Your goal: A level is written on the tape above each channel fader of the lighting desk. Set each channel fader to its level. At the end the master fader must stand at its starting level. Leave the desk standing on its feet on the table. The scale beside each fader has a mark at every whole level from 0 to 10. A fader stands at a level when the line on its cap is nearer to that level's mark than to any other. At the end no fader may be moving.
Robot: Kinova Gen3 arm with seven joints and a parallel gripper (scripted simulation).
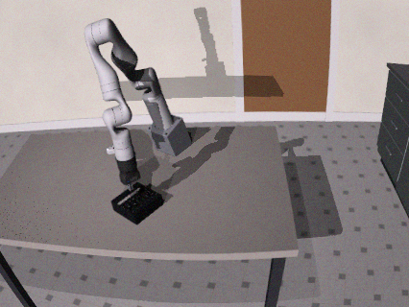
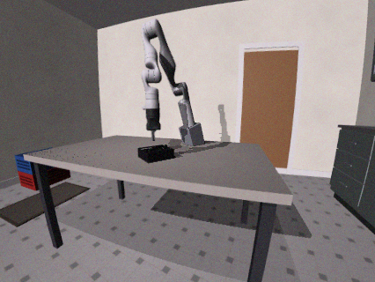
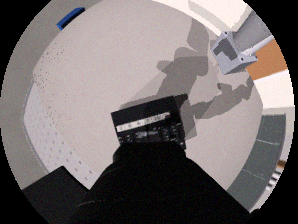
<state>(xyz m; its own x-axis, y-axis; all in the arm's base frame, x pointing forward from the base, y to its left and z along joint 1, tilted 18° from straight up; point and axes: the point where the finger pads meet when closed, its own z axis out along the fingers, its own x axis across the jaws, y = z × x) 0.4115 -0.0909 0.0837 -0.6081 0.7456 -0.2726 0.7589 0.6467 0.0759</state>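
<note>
The lighting desk is a small black box standing flat on the grey table, left of the middle. It has a pale tape strip along its far edge and rows of small faders, too small to read. It also shows in the exterior view and in the wrist view. My gripper is shut and empty, pointing straight down. It hangs a little above the desk's far left corner, apart from it. In the wrist view my dark fingers hide the desk's near edge.
The arm's grey base block stands on the table behind the desk. A dark cabinet stands at the right. A blue and red crate sits on the floor to the left of the table.
</note>
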